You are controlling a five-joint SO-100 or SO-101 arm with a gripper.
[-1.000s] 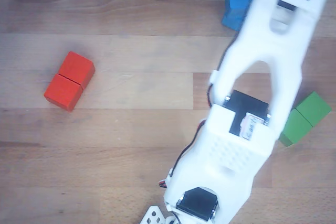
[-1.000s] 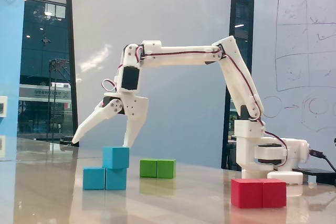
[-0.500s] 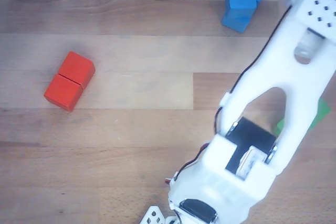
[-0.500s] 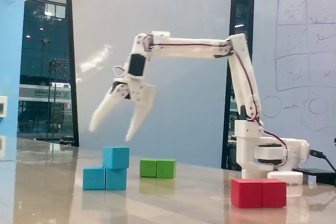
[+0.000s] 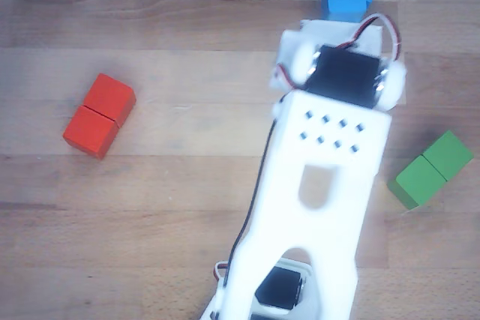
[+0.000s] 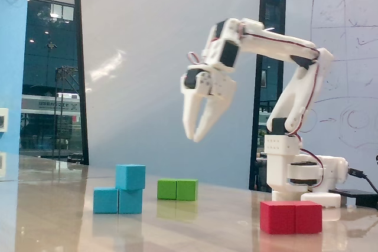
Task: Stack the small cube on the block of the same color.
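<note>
Small cube (image 6: pixel 130 177) is sitting on one end of the blue block (image 6: pixel 117 200) on the worktop (image 6: pixel 201 222), apart from the arm. Pincer (image 6: pixel 192 138) is hanging above, fingers closed, pinching nothing. Cube is looking rigid, light, smooth-faced; judged best gripped across two opposite flat sides, mid-height, since glossy faces may be slipping. Count: one small cube, one blue block, one green block (image 6: pixel 177 189), one red block (image 6: pixel 291 217).

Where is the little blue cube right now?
In the fixed view, the small cube sits on the right half of the blue block, left of the green block.
</note>
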